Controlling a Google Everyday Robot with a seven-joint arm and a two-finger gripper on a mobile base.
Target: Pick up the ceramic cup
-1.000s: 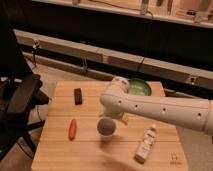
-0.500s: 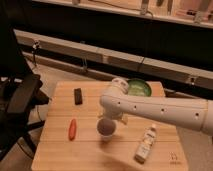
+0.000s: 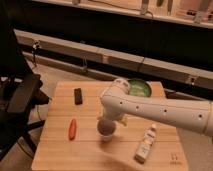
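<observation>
The ceramic cup [image 3: 106, 128] is a small pale round cup near the middle of the wooden table [image 3: 60, 155], its opening turned towards the camera. My white arm reaches in from the right, and its end sits directly above and behind the cup. The gripper [image 3: 112, 120] is at the cup's upper rim, mostly hidden by the arm's wrist. The cup rests on the table and is not held.
A green bowl [image 3: 138, 88] sits at the table's back, partly behind the arm. A tall white labelled bottle [image 3: 145, 145] lies front right. A red-orange oblong item [image 3: 73, 128] lies left of the cup, a black block [image 3: 78, 95] behind it. A black chair [image 3: 22, 97] stands left.
</observation>
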